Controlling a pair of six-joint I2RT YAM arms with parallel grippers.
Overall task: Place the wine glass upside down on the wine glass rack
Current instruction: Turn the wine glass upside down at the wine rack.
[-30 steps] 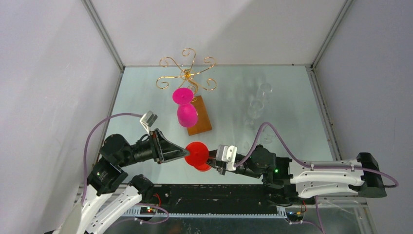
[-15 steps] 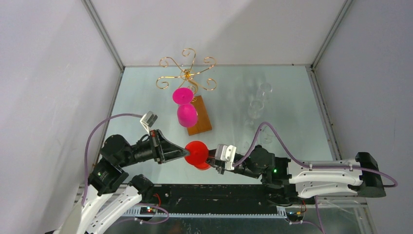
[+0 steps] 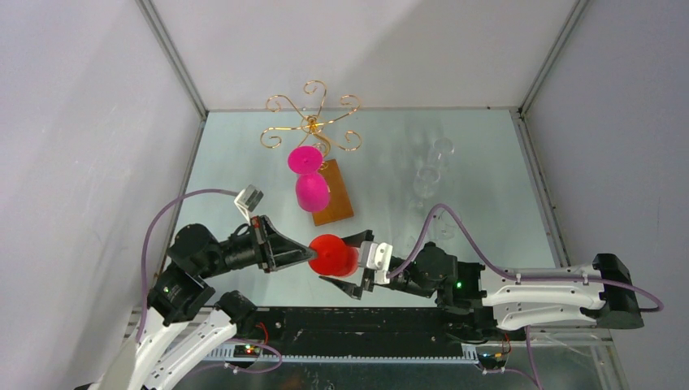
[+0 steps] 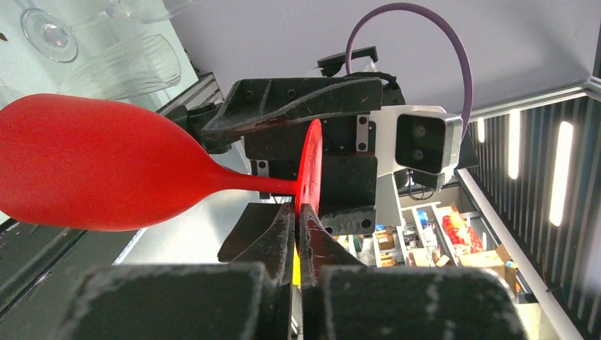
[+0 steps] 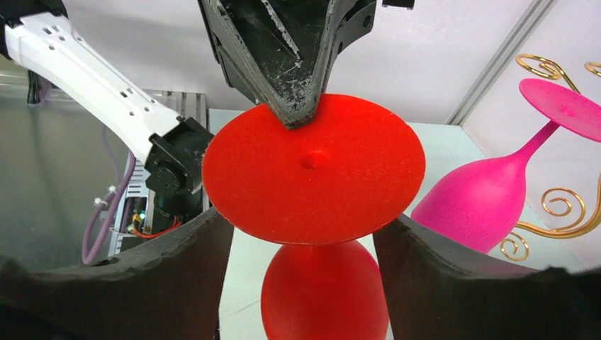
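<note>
The red wine glass (image 3: 331,256) hangs upside down in the air between both arms, near the front of the table. My left gripper (image 3: 312,254) is shut on the rim of its round foot (image 4: 312,166), and the bowl (image 4: 92,170) points away to the left in the left wrist view. My right gripper (image 3: 351,262) is open. Its fingers (image 5: 191,276) stand on either side of the foot (image 5: 312,170) without touching it. The gold wine glass rack (image 3: 313,122) stands at the back on its brown base (image 3: 337,199).
A pink wine glass (image 3: 307,175) hangs bowl-down from a rack arm, and it shows at the right in the right wrist view (image 5: 482,198). Clear glasses (image 3: 426,175) stand at the back right of the table. Grey walls close in three sides.
The left gripper closed on the rim of the red glass's foot. The right gripper then opened and let go of the glass, which has stayed in place.
</note>
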